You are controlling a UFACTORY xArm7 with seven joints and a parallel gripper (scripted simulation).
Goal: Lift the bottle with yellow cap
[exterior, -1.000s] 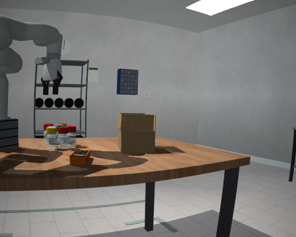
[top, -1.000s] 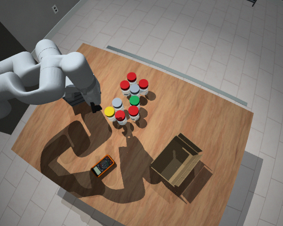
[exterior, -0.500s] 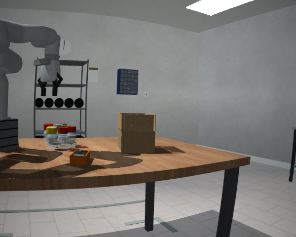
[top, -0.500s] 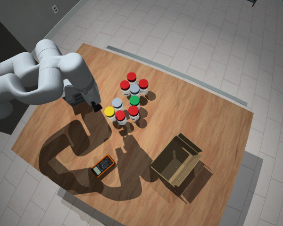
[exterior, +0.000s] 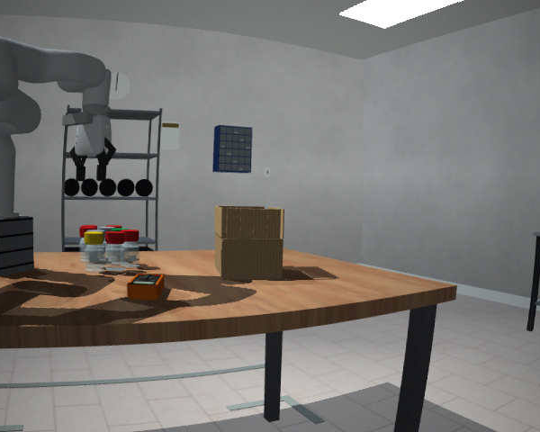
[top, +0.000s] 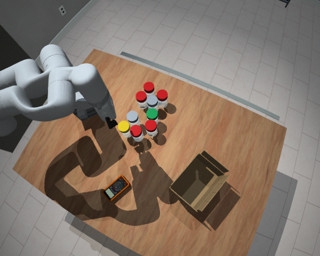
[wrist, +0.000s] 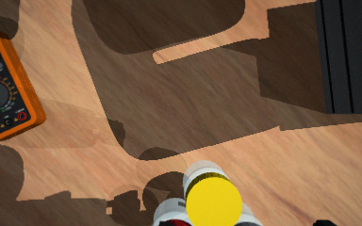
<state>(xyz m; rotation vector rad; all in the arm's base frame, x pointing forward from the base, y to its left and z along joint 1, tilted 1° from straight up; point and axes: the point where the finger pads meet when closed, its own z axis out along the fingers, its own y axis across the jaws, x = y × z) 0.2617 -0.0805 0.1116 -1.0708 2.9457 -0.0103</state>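
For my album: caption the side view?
Open tool hangs high above a yellow-capped clear bottle on the wooden table.

Bottles on the bench (top: 237, 132), nine in all, clustered just beyond the gripper (exterior: 90, 175):
- one yellow-capped bottle (top: 124, 126), nearest the gripper
- five red-capped bottles (top: 150, 125)
- two grey-capped bottles (top: 132, 116)
- one green-capped bottle (top: 152, 113)

Other items, farther from the gripper:
- one orange multimeter (top: 116, 187)
- one open cardboard box (top: 201, 180)

Against the wall behind the gripper stood one shelf rack (exterior: 157, 153), carrying five black round objects (exterior: 125, 187).
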